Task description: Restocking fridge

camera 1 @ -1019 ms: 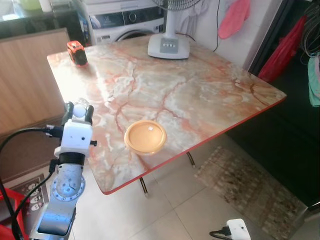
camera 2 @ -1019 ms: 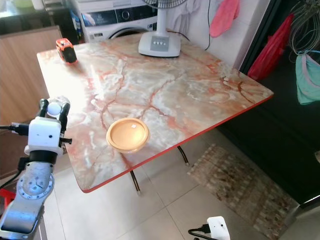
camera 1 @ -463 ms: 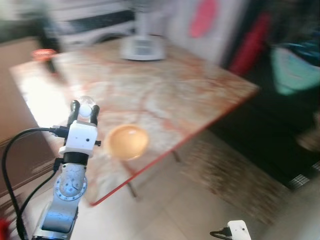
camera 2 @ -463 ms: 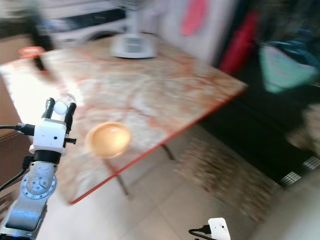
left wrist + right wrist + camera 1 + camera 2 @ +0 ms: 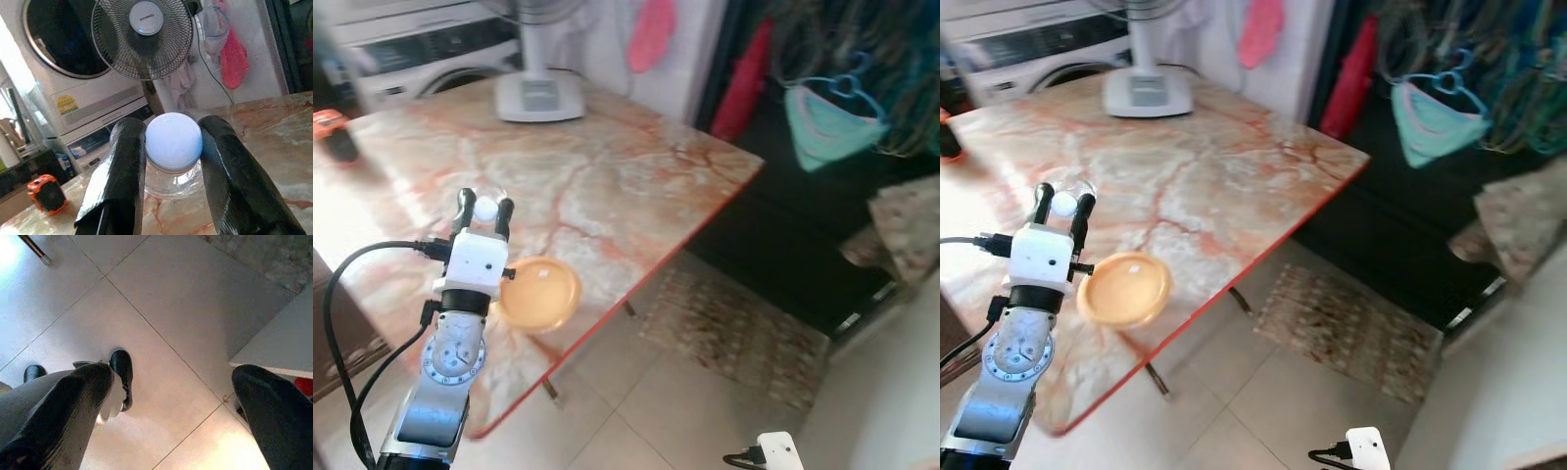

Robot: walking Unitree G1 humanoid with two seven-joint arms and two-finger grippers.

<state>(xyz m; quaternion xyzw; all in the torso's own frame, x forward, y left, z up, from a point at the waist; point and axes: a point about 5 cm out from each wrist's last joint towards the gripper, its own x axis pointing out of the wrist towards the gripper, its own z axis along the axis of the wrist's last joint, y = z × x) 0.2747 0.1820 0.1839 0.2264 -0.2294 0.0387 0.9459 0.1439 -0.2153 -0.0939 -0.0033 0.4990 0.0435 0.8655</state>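
The left tool [image 5: 482, 208] is raised over the marbled tabletop [image 5: 626, 186], its black fingers [image 5: 122, 171] clamped on the white cap of a clear bottle [image 5: 173, 142]; an orange bowl [image 5: 537, 293] sits just beside it near the table's edge; a fan [image 5: 540, 93] stands at the far side; the right tool [image 5: 166, 416] hangs spread wide above the tiled floor [image 5: 161, 298], empty.

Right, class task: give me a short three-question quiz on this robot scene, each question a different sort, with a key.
1. True or false: the left hand is shut on a clear bottle with a white cap.
2. What stands at the far end of the marble table? A) a kettle B) a white fan C) a lamp
3. Fill in: the right hand hangs open above the tiled ____.

Key: 1 true; 2 B; 3 floor.
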